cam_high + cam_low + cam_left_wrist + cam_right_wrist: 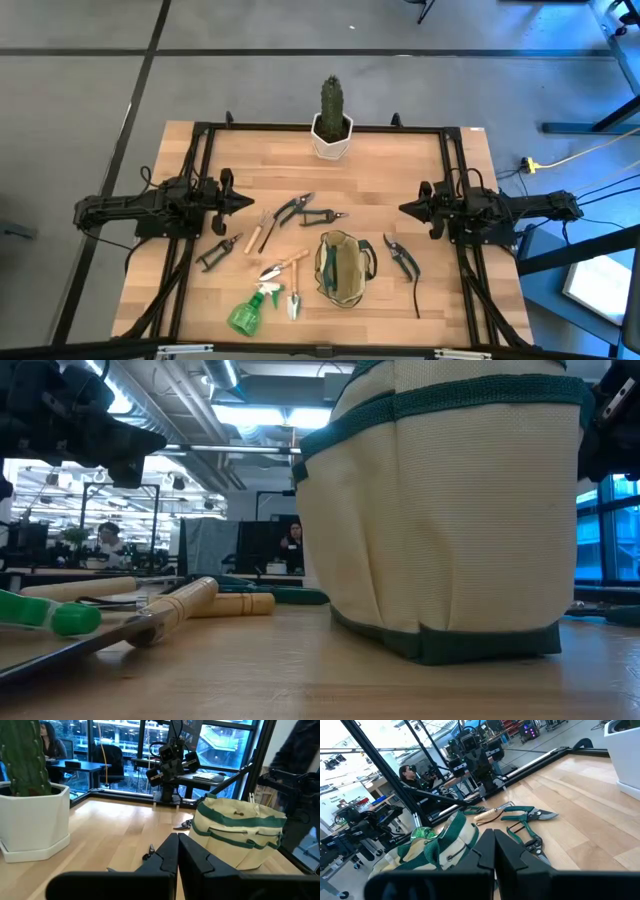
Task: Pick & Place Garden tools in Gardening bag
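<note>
A pale wooden table (250, 170) stands on a grey floor, with a glass-walled workshop behind it where people sit at desks. Taking the table's middle as the clock's centre in the high view, a cactus in a white pot (332, 128) sits at twelve o'clock on the far edge. The gardening bag (342, 268) stands upright at about five o'clock, mouth open. A pair of dark-handled shears (402, 257) lies just beside it toward four o'clock. More shears (290, 210) and a second pair (320, 217) lie near the centre, another pair (219, 251) at eight o'clock. Wooden-handled trowels (283, 265) lie at seven o'clock, touching the green spray bottle (250, 312) near the front edge.

The left gripper (250, 200) hovers at nine o'clock, fingers pressed together, holding nothing. The right gripper (403, 208) hovers at three o'clock, fingers likewise closed and empty.
</note>
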You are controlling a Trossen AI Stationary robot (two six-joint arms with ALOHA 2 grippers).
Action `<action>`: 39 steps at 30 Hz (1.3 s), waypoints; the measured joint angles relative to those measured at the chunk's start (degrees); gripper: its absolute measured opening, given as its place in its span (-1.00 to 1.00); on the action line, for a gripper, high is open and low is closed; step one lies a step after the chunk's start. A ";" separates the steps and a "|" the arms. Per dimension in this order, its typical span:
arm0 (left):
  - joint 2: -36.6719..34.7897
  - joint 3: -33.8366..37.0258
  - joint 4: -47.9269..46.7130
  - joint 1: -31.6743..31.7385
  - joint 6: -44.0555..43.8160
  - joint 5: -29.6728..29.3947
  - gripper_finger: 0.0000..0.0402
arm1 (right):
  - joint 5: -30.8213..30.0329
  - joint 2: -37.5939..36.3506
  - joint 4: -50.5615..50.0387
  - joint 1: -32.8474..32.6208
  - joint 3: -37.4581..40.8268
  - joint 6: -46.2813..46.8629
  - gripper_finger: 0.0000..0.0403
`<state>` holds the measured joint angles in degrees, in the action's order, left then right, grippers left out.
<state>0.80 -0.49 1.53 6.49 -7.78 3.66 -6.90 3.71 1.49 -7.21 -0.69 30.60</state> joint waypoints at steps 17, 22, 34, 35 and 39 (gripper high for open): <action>0.00 0.00 -0.01 0.00 -0.01 0.00 -0.99 | 0.01 0.00 0.01 0.00 0.00 -0.01 -1.00; -0.02 0.00 -0.01 -0.01 0.01 0.02 -0.99 | 0.02 -0.01 -0.02 -0.02 0.00 -0.01 -1.00; 0.00 0.00 0.02 0.02 -0.02 0.00 -0.99 | -6.48 -0.01 1.97 0.01 0.00 4.58 -1.00; 0.00 0.00 0.01 -0.01 0.01 0.00 -0.99 | -6.60 -0.01 2.18 0.01 0.00 5.33 -1.00; 0.00 -0.01 -0.01 -0.01 0.00 0.01 -0.99 | -7.07 -0.01 6.37 0.01 0.00 9.02 -1.00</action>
<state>0.80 -0.50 1.52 6.48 -7.78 3.67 -13.97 3.70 7.86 -7.20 -0.69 39.61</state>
